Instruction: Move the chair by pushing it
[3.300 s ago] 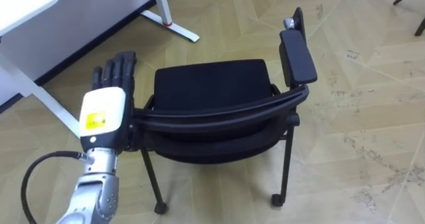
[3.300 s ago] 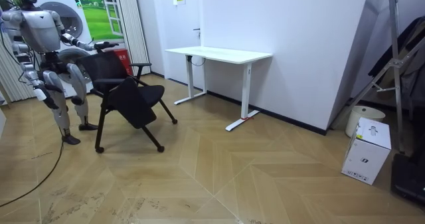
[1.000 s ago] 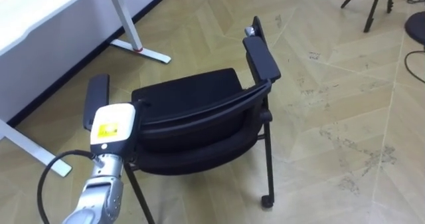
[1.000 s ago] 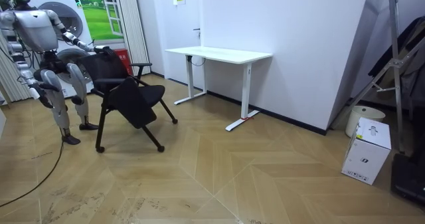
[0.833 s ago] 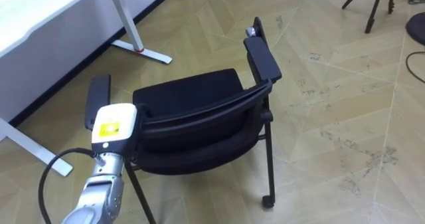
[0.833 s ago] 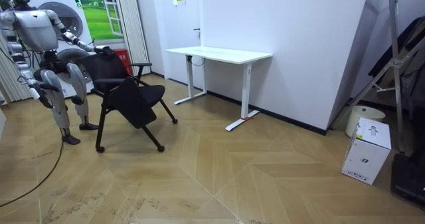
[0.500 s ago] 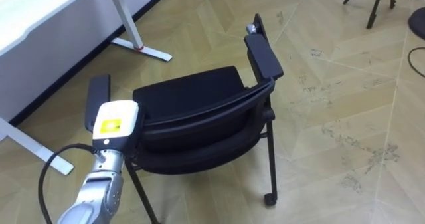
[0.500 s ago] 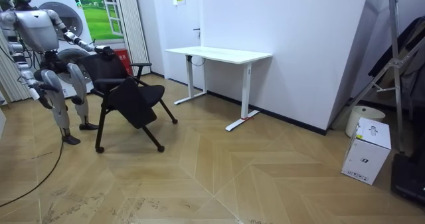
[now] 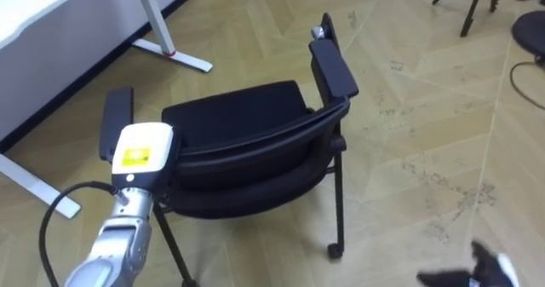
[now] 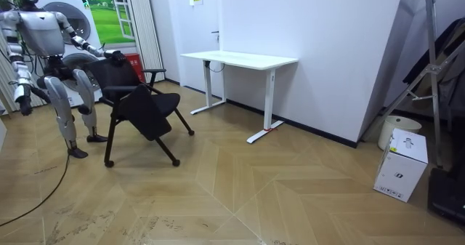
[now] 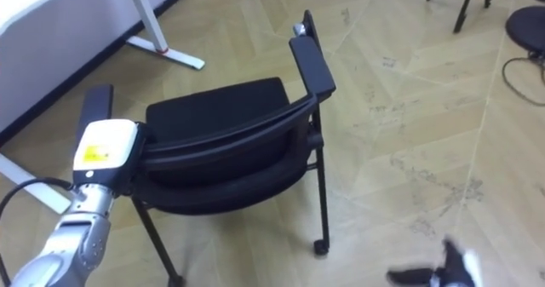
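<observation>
One container is in view: a white box [image 10: 400, 165] on the floor [image 10: 276, 201] at the lower right of the room view, just beside a pale cylinder [image 10: 396, 131]. Its contents cannot be made out.

The chair [image 9: 247, 146], black with thin dark legs, is located at the centre of the eye views and at the left of the room view. It stands on the wood floor between the robot and the white desk [image 10: 240, 58]. In the eye views the seat [image 9: 230, 115] is seen from above and behind, with the curved backrest [image 9: 272, 146] running across below it. One armrest [image 9: 333, 69] lies at the upper right of the chair and the other armrest [image 9: 116, 121] at its left. A castor [image 9: 335, 250] at the lower right leg rests on the floor.

The left hand [image 9: 139, 155] is raised at the left end of the backrest, just beside the left armrest, with the back of the hand turned to the camera. The forearm enters from the lower left of the frame. The fingers are curled round the backrest.

The right hand [image 9: 487, 268] is seen at the lower right corner of the eye views, low and well apart from the chair. Its outline is smeared and the state of its fingers cannot be told.

In the room view the robot is seen standing upright at the left edge, behind the chair, with one arm stretched forward to the top of the backrest.
</observation>
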You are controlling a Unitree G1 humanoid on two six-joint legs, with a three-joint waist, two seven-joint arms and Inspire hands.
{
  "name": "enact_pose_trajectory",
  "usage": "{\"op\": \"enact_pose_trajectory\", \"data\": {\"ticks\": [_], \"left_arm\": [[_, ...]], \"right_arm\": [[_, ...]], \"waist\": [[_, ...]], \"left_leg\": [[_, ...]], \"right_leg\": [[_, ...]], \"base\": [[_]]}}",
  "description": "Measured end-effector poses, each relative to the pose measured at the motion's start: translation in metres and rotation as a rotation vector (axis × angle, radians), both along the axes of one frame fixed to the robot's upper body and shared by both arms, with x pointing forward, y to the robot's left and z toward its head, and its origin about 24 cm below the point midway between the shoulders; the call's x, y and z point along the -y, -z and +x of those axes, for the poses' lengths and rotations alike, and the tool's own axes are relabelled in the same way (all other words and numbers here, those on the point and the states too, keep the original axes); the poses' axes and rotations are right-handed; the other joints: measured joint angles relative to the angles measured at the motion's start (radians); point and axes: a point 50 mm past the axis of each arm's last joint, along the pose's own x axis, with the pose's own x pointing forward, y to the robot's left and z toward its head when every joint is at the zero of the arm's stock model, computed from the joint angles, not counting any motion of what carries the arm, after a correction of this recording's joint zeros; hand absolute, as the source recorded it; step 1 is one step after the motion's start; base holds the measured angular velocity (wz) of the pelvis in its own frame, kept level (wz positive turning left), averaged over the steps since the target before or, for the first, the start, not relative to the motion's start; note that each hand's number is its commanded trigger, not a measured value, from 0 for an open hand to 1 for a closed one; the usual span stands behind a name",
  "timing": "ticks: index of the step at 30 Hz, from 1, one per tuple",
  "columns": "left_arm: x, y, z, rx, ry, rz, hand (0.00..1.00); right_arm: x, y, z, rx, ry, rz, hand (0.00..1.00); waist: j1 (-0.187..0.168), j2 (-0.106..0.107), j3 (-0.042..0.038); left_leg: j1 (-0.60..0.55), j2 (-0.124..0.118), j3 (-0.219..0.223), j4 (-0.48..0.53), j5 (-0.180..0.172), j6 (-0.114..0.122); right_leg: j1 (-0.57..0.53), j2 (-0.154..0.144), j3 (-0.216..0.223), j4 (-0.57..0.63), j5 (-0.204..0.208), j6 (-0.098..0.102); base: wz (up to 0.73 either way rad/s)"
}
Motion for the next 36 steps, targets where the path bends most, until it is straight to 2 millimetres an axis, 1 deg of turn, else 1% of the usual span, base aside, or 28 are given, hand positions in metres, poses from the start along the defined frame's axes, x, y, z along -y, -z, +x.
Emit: {"op": "enact_pose_trajectory", "data": {"ticks": [1,2,3,4,5,6,8,12,14,15,17,19,23,24,28,30,33,35,36], "left_arm": [[0.0,0.0,0.0,-0.001,0.0,0.001,1.0],[0.0,0.0,0.0,-0.003,-0.001,0.002,1.0],[0.0,0.0,0.0,-0.005,-0.001,0.002,1.0],[0.0,0.0,0.001,-0.01,-0.002,0.002,1.0],[0.0,0.0,0.001,-0.014,-0.002,0.002,1.0],[0.0,-0.001,0.001,-0.013,-0.002,0.001,1.0],[0.002,-0.002,0.002,-0.012,-0.001,0.004,1.0],[0.003,-0.004,0.003,-0.016,0.0,0.004,1.0],[0.006,-0.006,0.005,-0.02,0.01,0.008,1.0],[0.006,-0.007,0.006,-0.018,0.013,0.01,1.0],[0.009,-0.01,0.008,-0.018,0.026,0.017,1.0],[0.011,-0.013,0.01,-0.02,0.037,0.026,1.0],[0.012,-0.02,0.012,-0.016,0.061,0.056,1.0],[0.013,-0.021,0.012,-0.014,0.064,0.061,1.0],[0.015,-0.02,0.012,-0.021,0.07,0.063,1.0],[0.016,-0.02,0.013,-0.024,0.075,0.063,1.0],[0.018,-0.022,0.015,-0.024,0.083,0.057,1.0],[0.019,-0.022,0.015,-0.022,0.089,0.055,1.0],[0.019,-0.022,0.015,-0.023,0.09,0.054,1.0]], "right_arm": [[0.001,-0.007,0.008,0.025,-0.023,-0.052,0.0],[0.001,-0.015,0.016,0.057,-0.049,-0.107,0.0],[0.001,-0.019,0.021,0.074,-0.058,-0.133,0.0],[0.001,-0.028,0.029,0.114,-0.066,-0.178,0.0],[0.001,-0.036,0.037,0.158,-0.066,-0.215,0.0],[0.0,-0.041,0.04,0.181,-0.065,-0.232,0.0],[-0.003,-0.054,0.052,0.244,-0.091,-0.292,0.0],[-0.02,-0.077,0.071,0.331,-0.231,-0.386,0.0],[-0.035,-0.092,0.083,0.389,-0.333,-0.45,0.0],[-0.039,-0.095,0.085,0.4,-0.363,-0.473,0.0],[-0.054,-0.107,0.093,0.44,-0.465,-0.56,0.0],[-0.061,-0.116,0.096,0.467,-0.513,-0.616,0.0],[-0.071,-0.127,0.1,0.51,-0.576,-0.652,0.0],[-0.075,-0.131,0.102,0.526,-0.593,-0.666,0.0],[-0.085,-0.142,0.109,0.572,-0.634,-0.7,0.0],[-0.089,-0.147,0.11,0.592,-0.653,-0.717,0.0],[-0.098,-0.161,0.111,0.634,-0.736,-0.806,0.0],[-0.101,-0.167,0.111,0.644,-0.778,-0.834,0.0],[-0.102,-0.167,0.111,0.64,-0.793,-0.842,0.0]], "waist": [[0.004,-0.003,-0.0008],[0.006,-0.001,-0.0027],[0.006,0.001,-0.0037],[0.007,-0.001,-0.0026],[0.018,0.001,-0.0039],[0.026,-0.002,-0.0021],[0.028,-0.004,-0.0017],[0.041,-0.007,0.0001],[0.054,-0.011,0.0005],[0.054,-0.012,-0.0007],[0.065,-0.02,0.0004],[0.073,-0.025,-0.0024],[0.089,-0.056,-0.0029],[0.091,-0.058,-0.0032],[0.094,-0.056,-0.0031],[0.102,-0.055,-0.0024],[0.109,-0.043,0.0049],[0.11,-0.037,0.0078],[0.111,-0.036,0.0075]], "left_leg": [[0.002,0.0,0.001,0.0,0.0,0.0],[0.002,0.0,0.004,0.002,0.0,0.0],[0.001,0.0,0.004,0.003,0.0,0.0],[0.001,0.0,0.009,0.003,0.0,0.0],[0.002,0.002,0.025,0.003,0.0,0.0],[0.002,0.003,0.028,0.003,0.0,0.0],[0.002,0.003,0.031,0.002,0.0,0.0],[0.003,0.003,0.043,0.001,0.0,0.0],[0.0,0.003,0.046,0.002,0.0,0.0],[0.0,0.003,0.046,0.003,0.0,0.0],[-0.001,0.003,0.045,0.003,0.0,0.0],[-0.001,0.003,0.043,0.003,0.0,0.0],[-0.004,0.005,0.042,0.003,0.0,0.0],[-0.003,0.004,0.042,0.003,-0.001,0.0],[0.001,0.004,0.042,0.002,-0.004,0.005],[0.003,0.004,0.042,0.002,-0.004,0.005],[0.001,0.004,0.042,0.002,-0.004,0.005],[-0.001,0.004,0.042,0.002,-0.004,0.005],[-0.001,0.005,0.042,0.002,-0.004,0.005]], "right_leg": [[0.001,0.0,0.004,0.0,0.0,0.0],[-0.001,0.001,0.008,0.002,0.001,-0.001],[-0.002,0.001,0.009,0.002,0.001,-0.001],[-0.003,0.001,0.011,0.004,0.001,-0.001],[-0.008,0.001,0.02,0.007,0.001,-0.001],[-0.013,0.002,0.027,0.008,0.001,-0.001],[-0.012,0.002,0.029,0.011,0.001,-0.002],[-0.019,0.001,0.039,0.018,0.001,-0.001],[-0.021,0.001,0.043,0.02,0.0,-0.001],[-0.023,0.001,0.042,0.02,0.0,-0.001],[-0.026,0.001,0.042,0.024,0.0,-0.001],[-0.026,0.001,0.042,0.023,0.0,-0.001],[-0.025,0.002,0.041,0.021,0.001,-0.001],[-0.026,0.001,0.04,0.021,0.001,-0.001],[-0.02,0.001,0.04,0.019,0.001,-0.001],[-0.019,0.001,0.042,0.019,0.001,-0.001],[-0.018,0.001,0.037,0.017,0.001,-0.001],[-0.019,0.001,0.033,0.015,0.001,-0.001],[-0.019,0.001,0.033,0.014,0.001,-0.001]], "base": [[-0.08],[-0.09],[-0.06],[-0.1],[-0.17],[-0.19],[-0.05],[-0.07],[-0.05],[0.0],[0.0],[0.0],[0.0],[0.0],[0.0],[-0.02],[0.03],[0.06],[0.0]]}}
